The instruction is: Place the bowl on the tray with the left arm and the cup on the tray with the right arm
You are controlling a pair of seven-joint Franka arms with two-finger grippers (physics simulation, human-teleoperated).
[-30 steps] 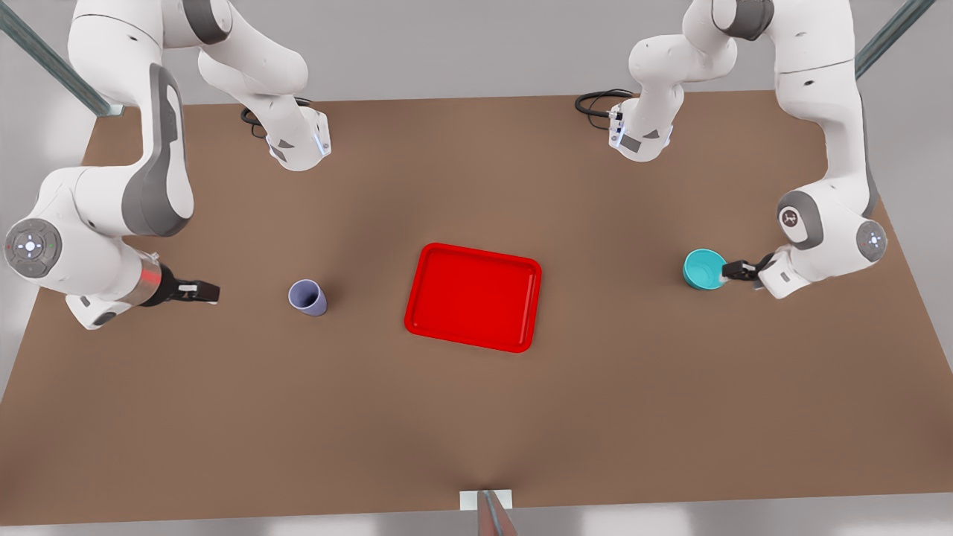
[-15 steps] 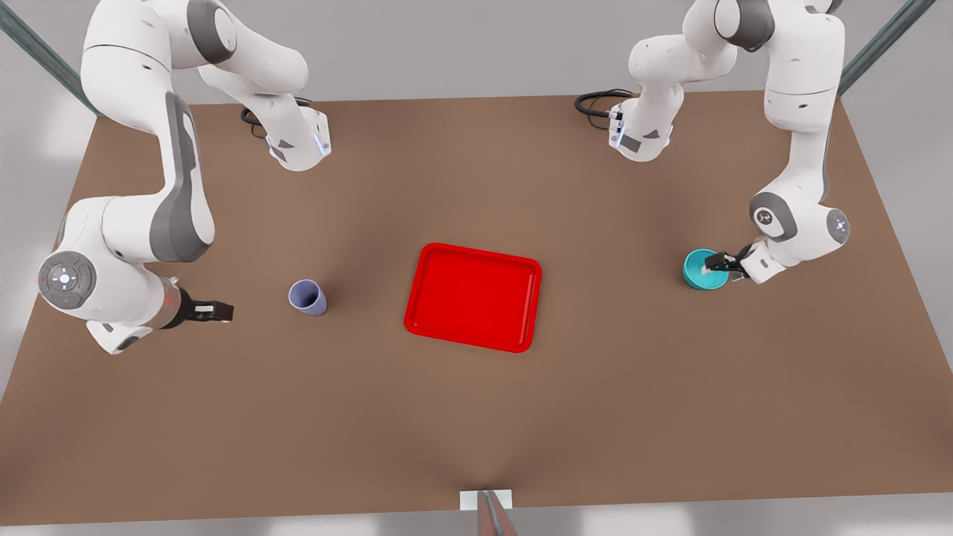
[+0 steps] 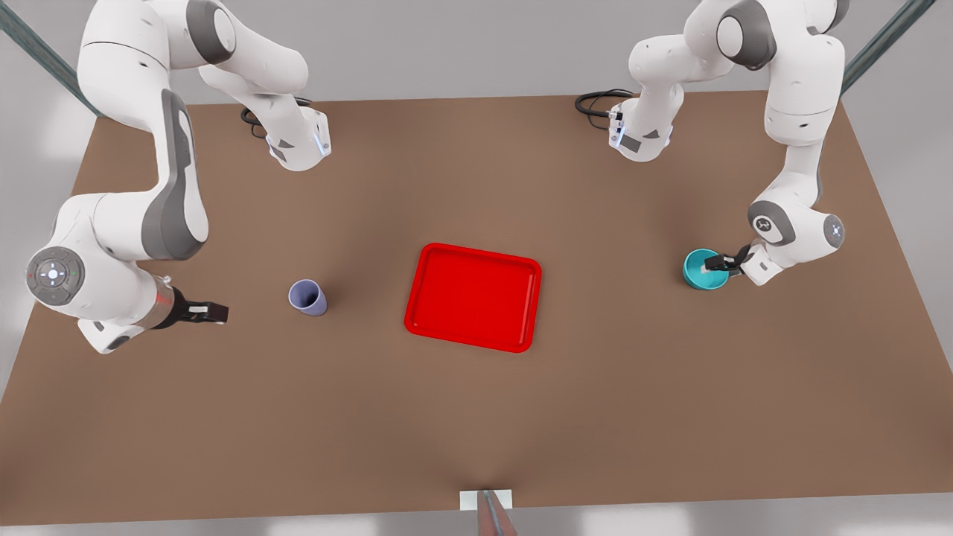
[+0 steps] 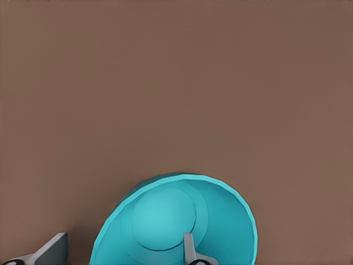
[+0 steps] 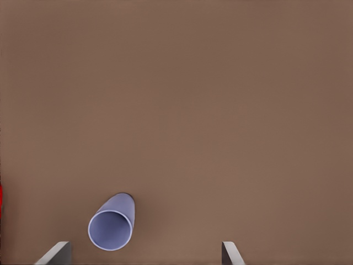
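The turquoise bowl stands on the table at the front view's right. My left gripper is open at its rim. In the left wrist view one finger reaches inside the bowl and the other stays outside its wall. At the front view's left, the lavender cup stands upright. My right gripper is open and points at the cup from a short way off, touching nothing. The right wrist view has the cup ahead of the spread fingertips. Between cup and bowl lies the red tray, with nothing on it.
The brown table has wide free room in front of the tray. Both arm bases stand at the far edge with black cables beside them. A small white bracket sits at the near edge.
The left gripper has come down onto the bowl's rim, one finger now inside. The right gripper has shifted a little closer to the cup. Bowl, cup and tray have not moved.
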